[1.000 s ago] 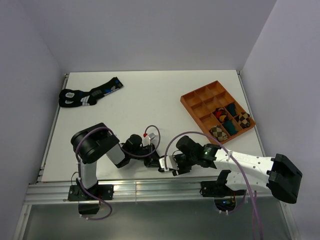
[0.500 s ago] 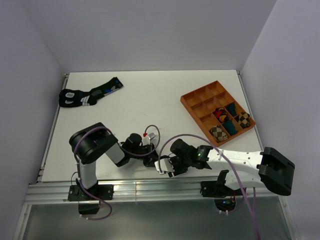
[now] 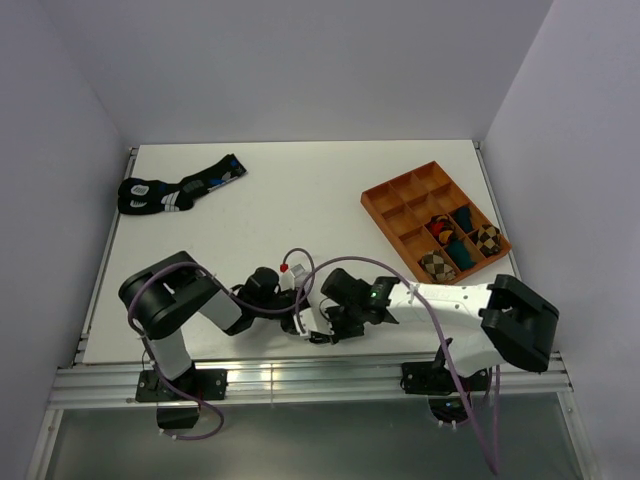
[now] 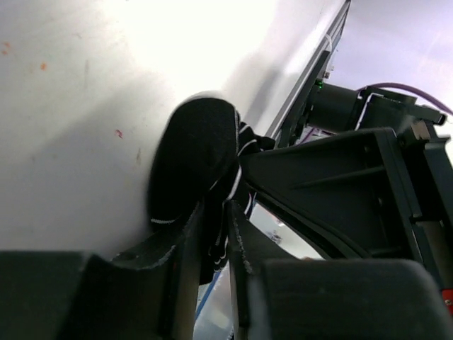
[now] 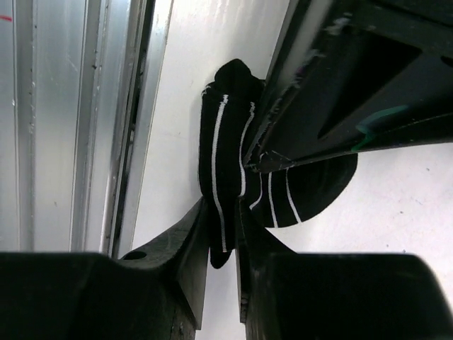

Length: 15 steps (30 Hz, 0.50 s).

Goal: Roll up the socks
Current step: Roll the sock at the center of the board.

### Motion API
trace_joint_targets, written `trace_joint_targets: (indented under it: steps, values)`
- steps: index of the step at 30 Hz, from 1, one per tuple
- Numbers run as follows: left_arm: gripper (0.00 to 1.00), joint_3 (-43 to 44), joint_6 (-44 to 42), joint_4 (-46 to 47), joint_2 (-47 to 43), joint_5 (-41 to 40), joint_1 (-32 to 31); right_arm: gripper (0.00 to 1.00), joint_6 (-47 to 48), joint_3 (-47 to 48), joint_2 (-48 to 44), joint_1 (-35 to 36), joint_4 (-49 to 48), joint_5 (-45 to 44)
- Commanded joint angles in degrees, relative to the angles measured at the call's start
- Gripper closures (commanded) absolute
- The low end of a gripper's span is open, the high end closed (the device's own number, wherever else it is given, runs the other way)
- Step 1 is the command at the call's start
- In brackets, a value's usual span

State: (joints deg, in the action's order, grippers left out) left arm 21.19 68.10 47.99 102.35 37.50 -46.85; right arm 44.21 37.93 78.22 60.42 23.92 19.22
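The short black ankle sock with thin white stripes [image 5: 228, 163] is bunched between both grippers near the table's front edge; it also shows in the left wrist view [image 4: 195, 159]. My right gripper [image 5: 223, 234] is shut on one end of it. My left gripper [image 4: 212, 234] is opening around the other end. In the top view the two grippers meet at the front middle, left gripper [image 3: 292, 318] and right gripper [image 3: 318, 328], and hide the sock. The long argyle sock is out of view.
A pair of black socks with blue and white marks [image 3: 178, 187] lies at the far left. An orange compartment tray [image 3: 392, 195] at the right holds several rolled bundles. The metal front rail [image 5: 78, 120] runs beside the grippers.
My right arm has swung left, and its gripper has closed on the sock at the front middle. The left arm's elbow has shifted left.
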Motion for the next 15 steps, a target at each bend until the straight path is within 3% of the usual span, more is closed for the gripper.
trace_joint_targets:
  steps: [1,5,15]
  values:
    - [0.72,-3.17,-6.57,-5.02,-1.35,-7.17,0.27,0.82,-1.66,3.37,4.13,-1.62,5.25,2.4]
    - [0.69,-5.63,-7.36,0.35,-4.86,-10.23,0.53,0.82,-0.71,6.18,7.3,-4.52,9.63,4.93]
    - [0.65,-13.53,-11.66,2.02,-21.03,-23.33,0.71,0.82,1.67,17.69,17.22,-11.82,21.86,13.98]
